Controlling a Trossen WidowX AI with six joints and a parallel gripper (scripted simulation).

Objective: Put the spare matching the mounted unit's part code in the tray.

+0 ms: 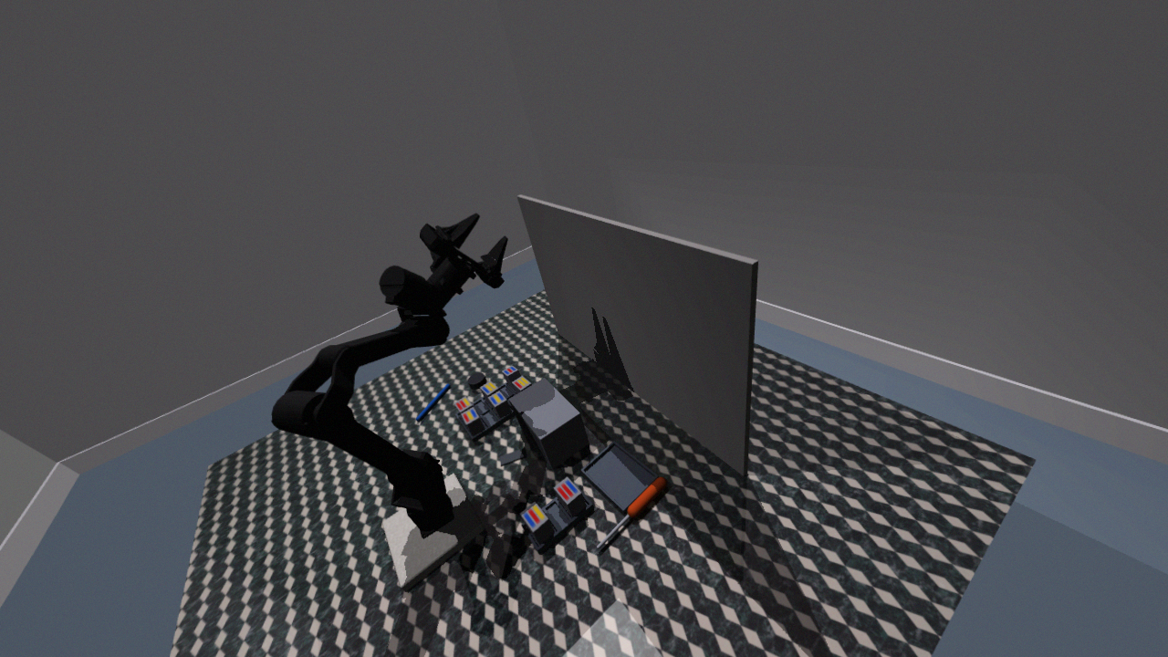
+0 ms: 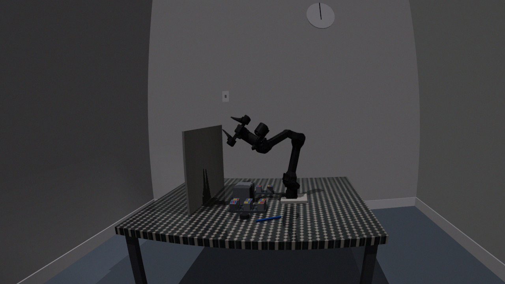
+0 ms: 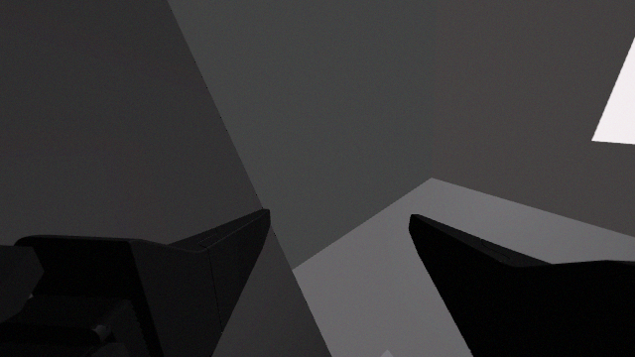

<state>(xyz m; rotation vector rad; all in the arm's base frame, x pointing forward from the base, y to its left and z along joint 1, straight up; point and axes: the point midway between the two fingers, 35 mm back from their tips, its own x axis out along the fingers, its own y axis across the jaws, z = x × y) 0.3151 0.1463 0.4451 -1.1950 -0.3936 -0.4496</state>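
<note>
My gripper (image 1: 491, 226) (image 2: 227, 123) (image 3: 338, 218) is open and empty, high above the table and tilted upward near the tall panel. Several spare blocks with striped colour labels sit in two dark racks. The far rack is beside the large grey box (image 1: 555, 412) (image 2: 242, 192); the near rack holds a block with a red-striped label (image 1: 568, 492) and a block with a red, yellow and blue label (image 1: 535, 516). The shallow grey tray (image 1: 618, 476) lies empty between the box and a screwdriver. No back code is readable. I cannot tell which part is the mounted unit.
A tall grey panel (image 1: 662, 327) (image 2: 202, 158) stands upright beyond the box and tray. The orange-handled screwdriver (image 1: 646, 496) lies at the tray's edge. A blue pen (image 1: 432, 402) (image 2: 268, 219) and a dark round puck (image 1: 476, 380) (image 2: 244, 216) lie near the far rack.
</note>
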